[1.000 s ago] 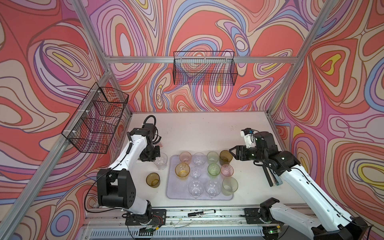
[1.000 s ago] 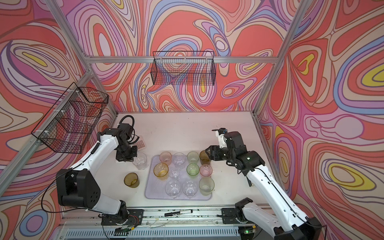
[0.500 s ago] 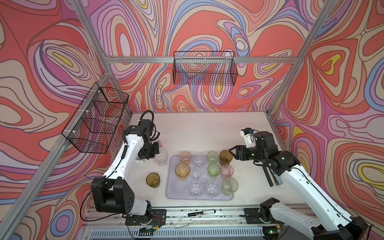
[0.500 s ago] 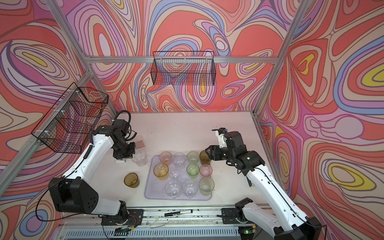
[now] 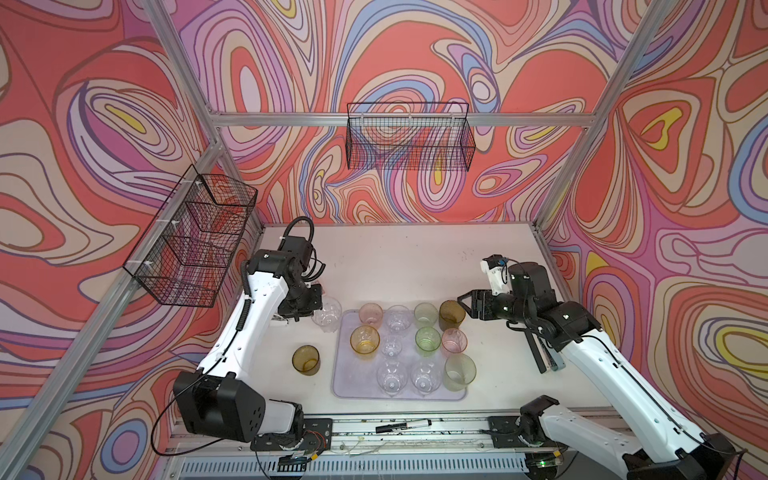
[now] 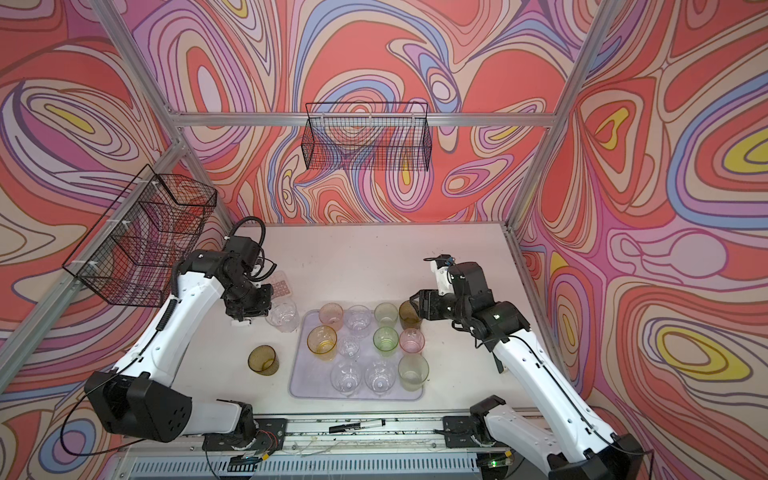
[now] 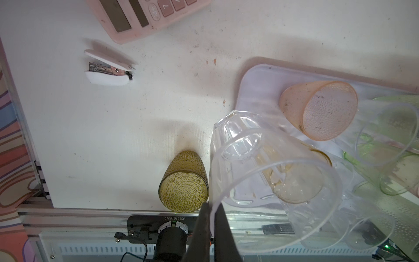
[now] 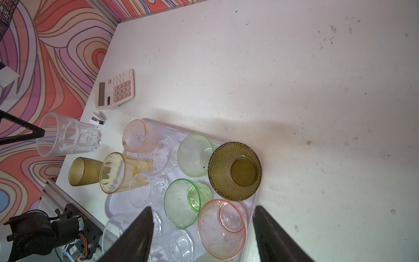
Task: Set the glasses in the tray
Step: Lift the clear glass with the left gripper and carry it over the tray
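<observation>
My left gripper (image 7: 210, 206) is shut on the rim of a clear faceted glass (image 7: 260, 172). It holds that glass (image 5: 327, 313) tilted above the table, just left of the far left corner of the lavender tray (image 5: 357, 386). Several glasses stand in the tray: peach (image 5: 370, 312), amber (image 5: 365, 338), green (image 5: 428, 338), pink (image 5: 454, 340) and clear ones. An olive-brown glass (image 5: 306, 360) stands on the table left of the tray. My right gripper (image 8: 202, 207) is open above the tray's far right corner, beside another olive-brown glass (image 8: 234, 171).
A pink calculator (image 7: 145, 15) and a white stapler (image 7: 108, 70) lie on the table behind the held glass. A black marker (image 5: 403, 426) rests on the front rail. Black wire baskets hang on the back wall (image 5: 409, 141) and the left wall (image 5: 195, 241).
My left arm has risen and lifted the clear glass off the table, carrying it slightly toward the tray. The right arm has not moved.
</observation>
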`<action>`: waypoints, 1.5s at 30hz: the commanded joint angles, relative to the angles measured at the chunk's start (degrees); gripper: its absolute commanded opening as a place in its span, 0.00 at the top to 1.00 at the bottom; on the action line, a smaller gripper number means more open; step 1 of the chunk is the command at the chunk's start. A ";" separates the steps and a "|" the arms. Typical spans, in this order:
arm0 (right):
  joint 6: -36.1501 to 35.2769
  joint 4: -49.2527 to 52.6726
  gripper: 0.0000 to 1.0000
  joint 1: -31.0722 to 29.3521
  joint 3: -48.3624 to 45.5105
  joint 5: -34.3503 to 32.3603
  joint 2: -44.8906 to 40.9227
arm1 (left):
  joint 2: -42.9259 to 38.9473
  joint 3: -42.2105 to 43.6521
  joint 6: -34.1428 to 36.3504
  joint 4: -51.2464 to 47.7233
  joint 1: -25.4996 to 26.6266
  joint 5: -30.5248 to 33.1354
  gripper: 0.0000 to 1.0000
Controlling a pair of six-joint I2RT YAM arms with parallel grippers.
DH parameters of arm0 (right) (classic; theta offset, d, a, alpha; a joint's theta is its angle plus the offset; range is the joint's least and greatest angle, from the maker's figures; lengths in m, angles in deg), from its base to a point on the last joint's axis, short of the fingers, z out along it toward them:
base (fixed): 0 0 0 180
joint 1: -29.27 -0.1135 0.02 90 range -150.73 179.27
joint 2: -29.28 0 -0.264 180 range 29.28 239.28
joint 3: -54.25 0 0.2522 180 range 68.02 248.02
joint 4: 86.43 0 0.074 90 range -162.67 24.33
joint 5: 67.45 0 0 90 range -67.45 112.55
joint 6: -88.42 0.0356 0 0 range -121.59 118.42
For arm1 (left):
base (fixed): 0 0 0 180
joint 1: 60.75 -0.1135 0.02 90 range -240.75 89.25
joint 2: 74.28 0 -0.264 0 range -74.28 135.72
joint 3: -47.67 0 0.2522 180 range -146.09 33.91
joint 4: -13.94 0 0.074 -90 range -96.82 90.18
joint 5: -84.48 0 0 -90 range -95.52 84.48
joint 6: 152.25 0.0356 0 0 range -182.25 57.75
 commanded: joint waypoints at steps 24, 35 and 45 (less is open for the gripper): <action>0.92 -1.33 0.28 0.18 -0.72 -0.07 -2.28 | -5.95 -1.46 -4.05 -10.43 6.15 -1.00 1.00; 0.94 -1.25 0.28 0.20 -0.74 -0.18 -2.28 | -9.23 2.10 -7.44 -12.00 8.94 -1.35 1.00; 0.83 -1.38 0.28 0.16 -0.96 -0.03 -2.25 | -12.15 4.98 -10.13 -13.04 11.11 -2.09 1.00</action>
